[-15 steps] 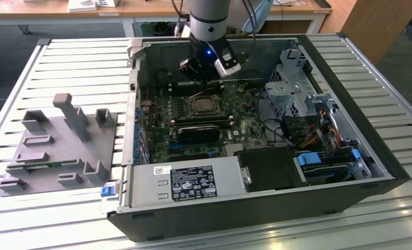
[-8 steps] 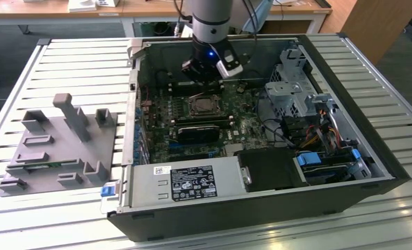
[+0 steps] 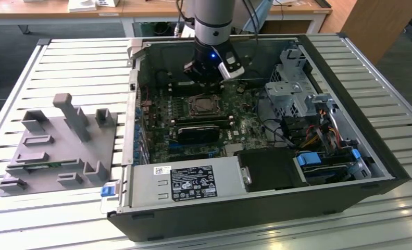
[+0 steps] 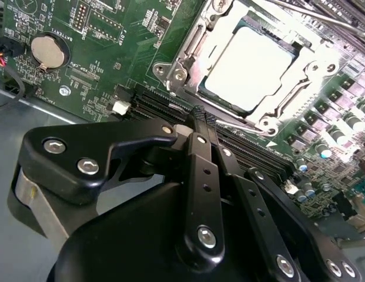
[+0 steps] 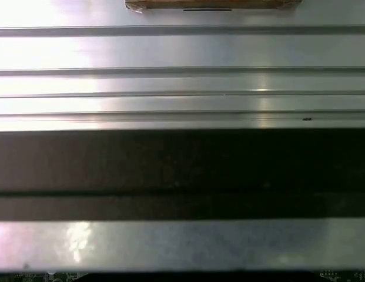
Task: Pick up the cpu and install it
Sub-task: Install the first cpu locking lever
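Silver-grey metal is gleaming from the cpu (image 4: pixel 253 67), which in the second wrist view is lying flat inside the socket (image 4: pixel 197 35) on the green motherboard (image 4: pixel 111 47), its steel frame surrounding it; whether the retaining frame is latched down I cannot tell. The gripper (image 4: pixel 201 120) is hanging beside the socket, with the chip lying just beyond its fingertips; its two black fingers (image 4: pixel 200 176) are pressed together with nothing between them. The chip is square, so no long axis is governing the approach. In the exterior view the gripper (image 3: pixel 204 83) is hovering inside the open computer case (image 3: pixel 372 172), just past the far side of the socket (image 3: pixel 204 105) and apparently above the board rather than touching it. Outward from the socket, a black expansion card (image 3: pixel 202 130) is sitting on its near side, the power supply (image 3: pixel 185 182) nearer still, and drive bays with cables toward the exterior view's right. The case is resting on a slatted aluminium table (image 3: pixel 66 62), with a grey plastic holder block (image 3: pixel 60 146) lying close beside it toward the exterior view's left. Wooden desks are standing behind.
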Robot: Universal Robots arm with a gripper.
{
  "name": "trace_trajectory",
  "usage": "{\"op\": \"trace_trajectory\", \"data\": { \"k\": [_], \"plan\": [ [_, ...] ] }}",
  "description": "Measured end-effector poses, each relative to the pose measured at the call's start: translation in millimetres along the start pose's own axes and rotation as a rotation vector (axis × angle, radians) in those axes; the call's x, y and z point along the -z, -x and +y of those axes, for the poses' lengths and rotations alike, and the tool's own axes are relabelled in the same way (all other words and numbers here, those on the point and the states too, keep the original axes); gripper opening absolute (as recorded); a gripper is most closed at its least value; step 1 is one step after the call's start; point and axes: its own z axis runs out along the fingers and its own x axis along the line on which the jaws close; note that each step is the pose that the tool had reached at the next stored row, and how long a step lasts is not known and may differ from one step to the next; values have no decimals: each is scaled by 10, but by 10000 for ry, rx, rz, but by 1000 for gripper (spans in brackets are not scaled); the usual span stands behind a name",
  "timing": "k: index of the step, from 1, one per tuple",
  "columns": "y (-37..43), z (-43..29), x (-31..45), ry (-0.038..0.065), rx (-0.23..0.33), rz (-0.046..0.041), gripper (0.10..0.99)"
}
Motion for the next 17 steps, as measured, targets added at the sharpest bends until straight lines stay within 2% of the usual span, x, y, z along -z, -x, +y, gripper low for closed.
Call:
{"op": "trace_trajectory", "data": {
  "k": [8,17],
  "plan": [
    [16,-7,-76,4,-72,-7,106],
    [18,-5,-64,10,-73,-9,106]
  ]
}}
